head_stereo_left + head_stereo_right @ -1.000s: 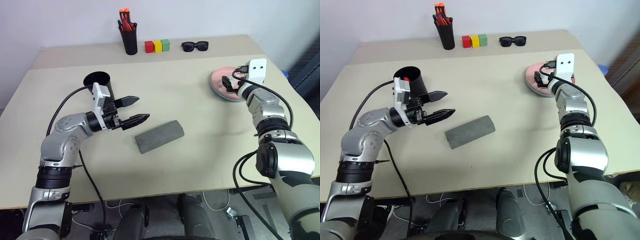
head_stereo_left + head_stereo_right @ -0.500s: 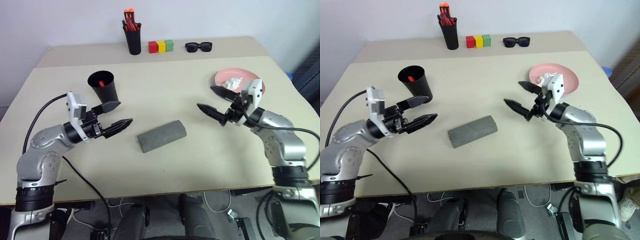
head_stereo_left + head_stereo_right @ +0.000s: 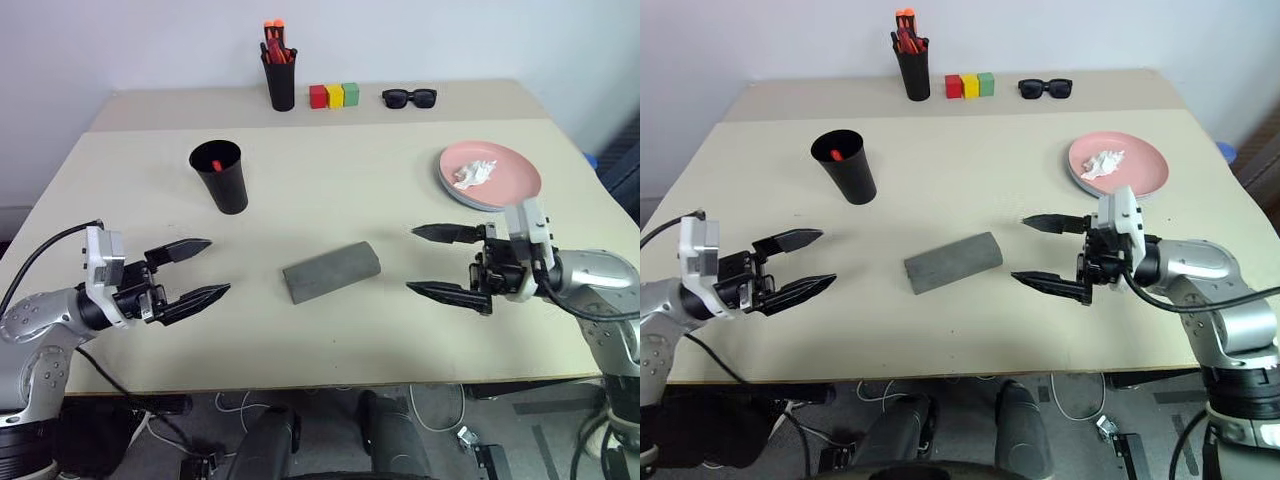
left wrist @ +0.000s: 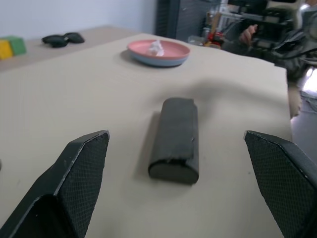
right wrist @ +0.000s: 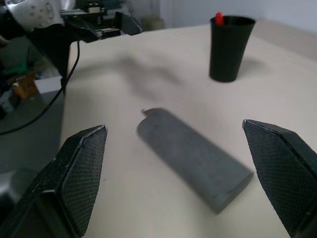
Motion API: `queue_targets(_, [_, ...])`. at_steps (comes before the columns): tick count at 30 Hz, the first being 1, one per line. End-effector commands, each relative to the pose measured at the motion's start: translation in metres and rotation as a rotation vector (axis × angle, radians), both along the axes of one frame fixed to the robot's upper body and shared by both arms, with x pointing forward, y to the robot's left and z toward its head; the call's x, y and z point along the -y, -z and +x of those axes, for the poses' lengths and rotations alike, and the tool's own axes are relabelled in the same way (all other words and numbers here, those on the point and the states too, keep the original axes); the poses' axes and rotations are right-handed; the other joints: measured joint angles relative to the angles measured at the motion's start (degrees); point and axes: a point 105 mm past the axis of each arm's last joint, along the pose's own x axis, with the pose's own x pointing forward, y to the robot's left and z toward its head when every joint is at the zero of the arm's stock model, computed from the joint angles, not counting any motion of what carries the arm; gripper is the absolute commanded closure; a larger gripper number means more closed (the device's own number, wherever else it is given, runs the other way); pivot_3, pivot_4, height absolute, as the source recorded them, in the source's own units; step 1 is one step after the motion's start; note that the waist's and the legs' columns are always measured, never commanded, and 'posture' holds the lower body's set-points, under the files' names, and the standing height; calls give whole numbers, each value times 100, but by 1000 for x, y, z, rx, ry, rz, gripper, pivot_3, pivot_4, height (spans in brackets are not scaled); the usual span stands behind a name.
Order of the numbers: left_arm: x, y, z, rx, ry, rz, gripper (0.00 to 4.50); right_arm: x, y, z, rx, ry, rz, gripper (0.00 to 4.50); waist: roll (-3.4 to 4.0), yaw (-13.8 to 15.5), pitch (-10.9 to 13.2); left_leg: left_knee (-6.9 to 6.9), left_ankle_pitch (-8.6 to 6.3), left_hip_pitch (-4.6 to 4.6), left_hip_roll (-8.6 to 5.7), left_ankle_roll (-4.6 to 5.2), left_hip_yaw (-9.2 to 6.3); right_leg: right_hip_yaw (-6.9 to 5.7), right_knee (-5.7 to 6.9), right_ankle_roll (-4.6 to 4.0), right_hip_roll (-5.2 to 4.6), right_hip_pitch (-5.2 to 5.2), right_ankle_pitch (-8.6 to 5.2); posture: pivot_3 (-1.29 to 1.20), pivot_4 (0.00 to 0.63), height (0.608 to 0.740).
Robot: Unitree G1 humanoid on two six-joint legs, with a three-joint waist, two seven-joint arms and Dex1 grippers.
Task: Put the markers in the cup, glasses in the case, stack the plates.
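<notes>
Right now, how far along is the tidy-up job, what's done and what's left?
Looks done: plates stacked, pink on top with a white crumpled scrap on it; a red marker stands in the cup; the case lies closed. In hand: nothing, left gripper and right gripper are open, flanking the case. Whether the glasses are inside can't be told.

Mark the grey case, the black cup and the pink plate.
grey case (image 3: pixel 331 271): left eye view, middle of its top.
black cup (image 3: pixel 226 187): left eye view, outer wall.
pink plate (image 3: pixel 512 180): left eye view, bare rim.
</notes>
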Motion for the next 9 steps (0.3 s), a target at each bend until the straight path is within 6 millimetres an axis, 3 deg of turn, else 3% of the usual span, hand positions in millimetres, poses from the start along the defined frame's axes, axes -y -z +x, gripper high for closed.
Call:
queue_targets(1, [1,-4,-2,35,16,36,0,7,-6,-15,9,8,-19,22,-1,5,-1,1,0,-1,1,0,0,0,0,-1,0,0,0,0,150,740])
queue_targets(6, [21,-9,7,100,4,18,0,25,2,-13,-25,27,-65,22,-1,-10,-1,4,-1,3,15,1,4,0,-1,-2,1,5,1,0,150,740])
queue_targets(9, [25,-6,5,130,-11,31,0,23,-1,-4,-8,14,-70,22,-2,-38,-1,11,-1,16,23,1,12,0,-1,-7,8,17,5,0,150,740])
